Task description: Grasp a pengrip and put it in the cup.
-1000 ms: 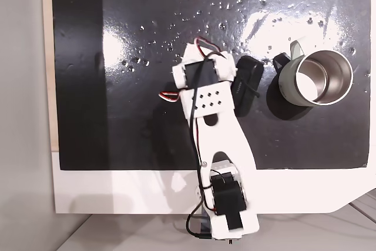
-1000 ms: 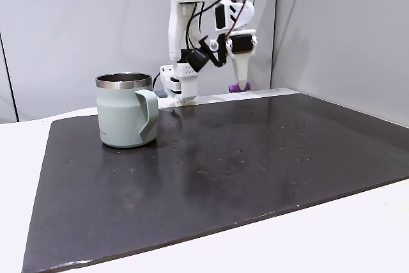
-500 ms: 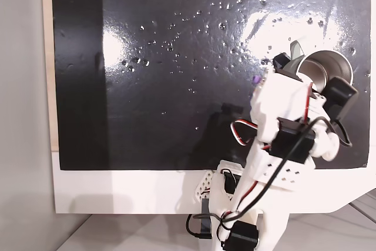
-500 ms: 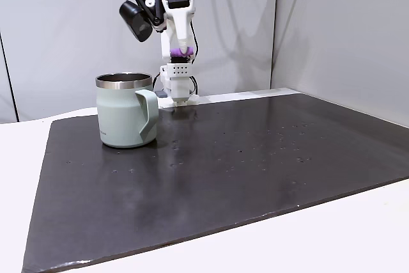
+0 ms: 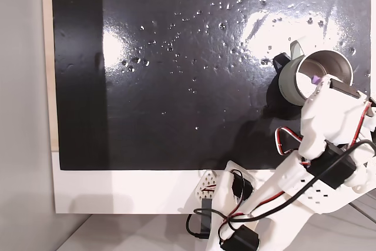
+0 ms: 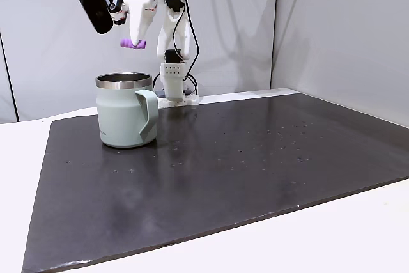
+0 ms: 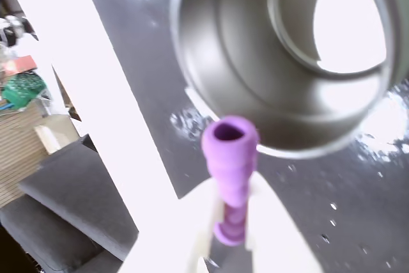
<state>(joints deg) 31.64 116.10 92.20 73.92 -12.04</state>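
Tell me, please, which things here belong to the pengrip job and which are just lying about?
Belonging:
- pengrip, held by the gripper above the cup
- cup, standing on the mat

Lying about:
- black mat
- white table

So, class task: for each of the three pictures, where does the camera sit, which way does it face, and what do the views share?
A fixed view: above, facing straight down on the mat; arm enters from the bottom edge.
A fixed view: low at the table's side, facing across at the arm base.
Wrist view: on the gripper, looking past its fingers into the cup.
All three share the cup and the held pengrip.
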